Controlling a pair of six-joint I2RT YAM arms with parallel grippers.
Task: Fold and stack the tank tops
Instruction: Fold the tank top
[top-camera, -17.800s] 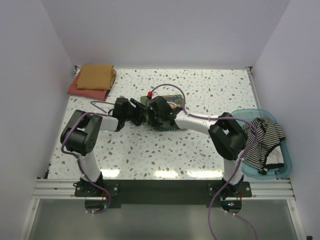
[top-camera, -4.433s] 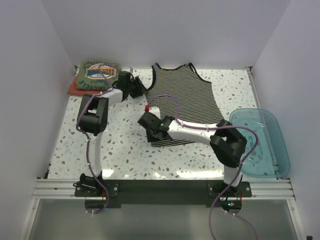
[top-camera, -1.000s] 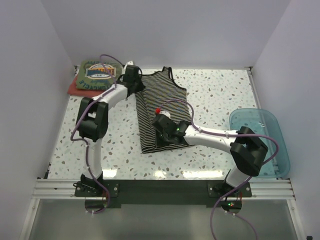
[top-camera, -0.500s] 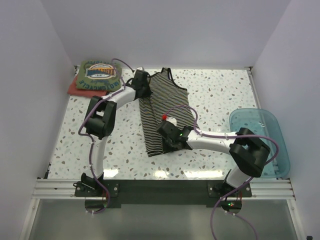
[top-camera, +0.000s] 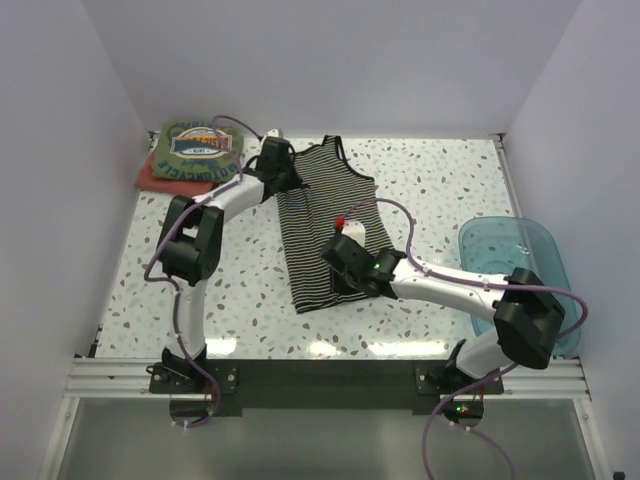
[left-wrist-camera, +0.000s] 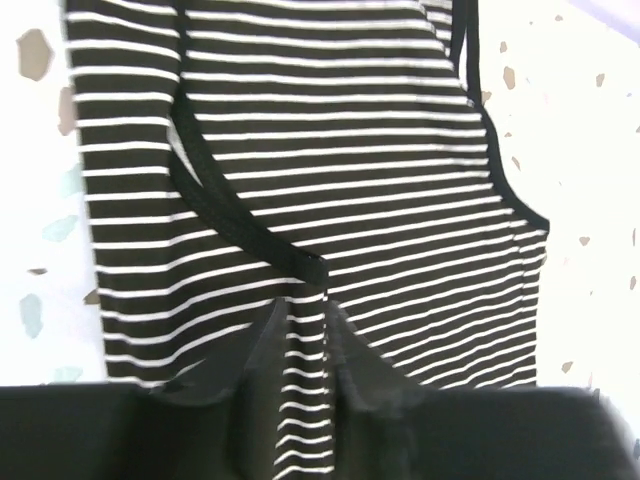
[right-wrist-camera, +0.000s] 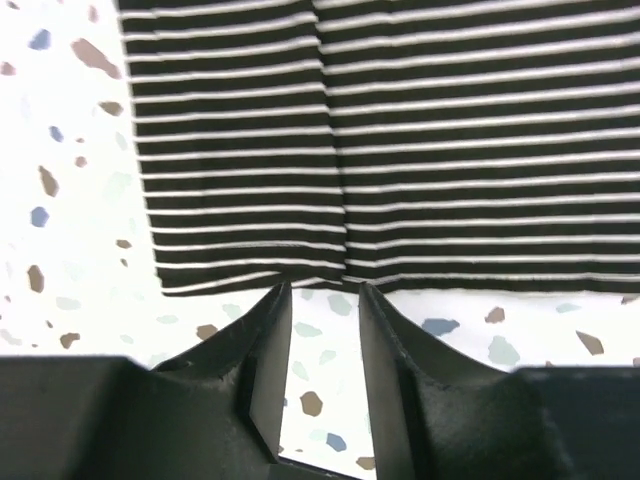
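The black-and-white striped tank top (top-camera: 322, 225) lies on the table folded lengthwise, straps toward the back. My left gripper (top-camera: 285, 178) hovers over its upper left part. In the left wrist view it (left-wrist-camera: 308, 312) is open a little, and flat striped cloth (left-wrist-camera: 330, 180) shows through the gap. My right gripper (top-camera: 345, 275) is low at the hem end. In the right wrist view it (right-wrist-camera: 324, 290) is open over bare table, just short of the hem (right-wrist-camera: 250, 275). The olive green tank top (top-camera: 198, 150), folded, tops a pile with a red one (top-camera: 150, 178) beneath.
A translucent blue basket (top-camera: 520, 285) stands at the right edge of the table. The folded pile sits in the back left corner against the white walls. The speckled table (top-camera: 440, 190) shows between the striped top and the basket.
The left gripper has nearly closed; the right has opened a little and let go of the striped top. It rests where it was half a second ago. The right arm has drawn back slightly.
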